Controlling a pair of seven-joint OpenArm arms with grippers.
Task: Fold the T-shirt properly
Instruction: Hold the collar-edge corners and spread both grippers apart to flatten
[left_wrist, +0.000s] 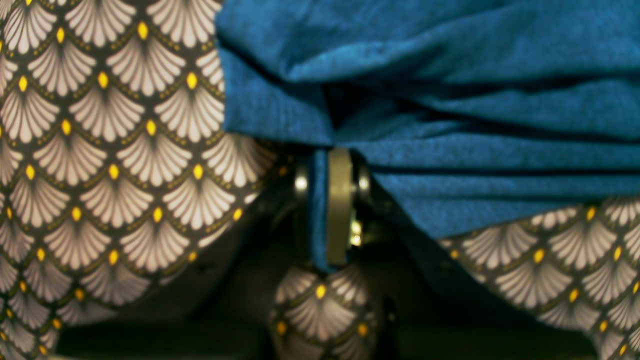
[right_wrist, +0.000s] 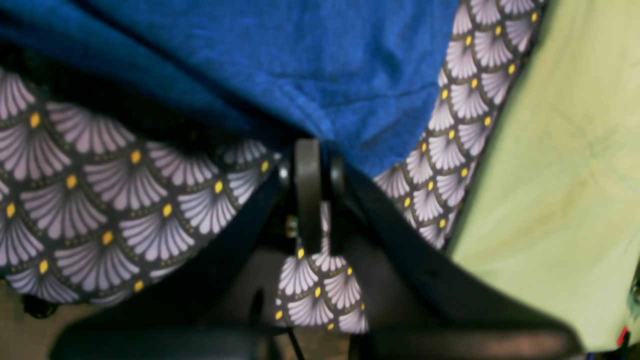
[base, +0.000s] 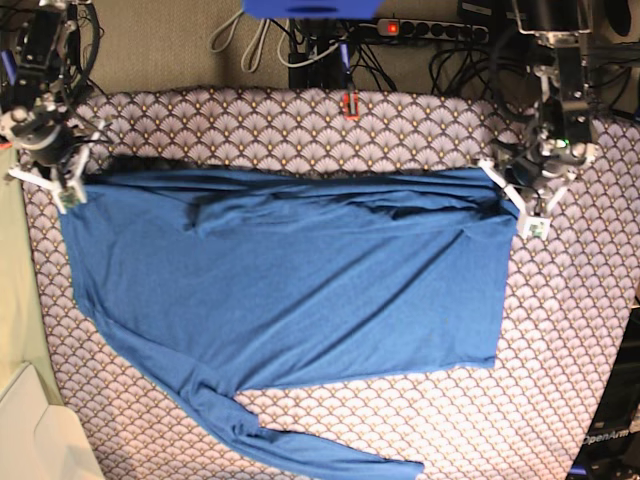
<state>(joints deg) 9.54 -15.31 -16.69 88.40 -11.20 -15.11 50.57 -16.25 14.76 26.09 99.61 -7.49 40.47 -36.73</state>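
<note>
The blue T-shirt lies spread on the scallop-patterned cloth, its top edge folded over and one long sleeve trailing toward the near edge. My left gripper is at the shirt's upper right corner. In the left wrist view it is shut with blue fabric pinched between the fingers. My right gripper is at the upper left corner. In the right wrist view it is shut on the shirt's edge, which is raised a little off the cloth.
The patterned cloth covers the whole table. A pale green sheet lies beside the table's left edge. A white object sits at the lower left. A power strip and cables lie beyond the far edge.
</note>
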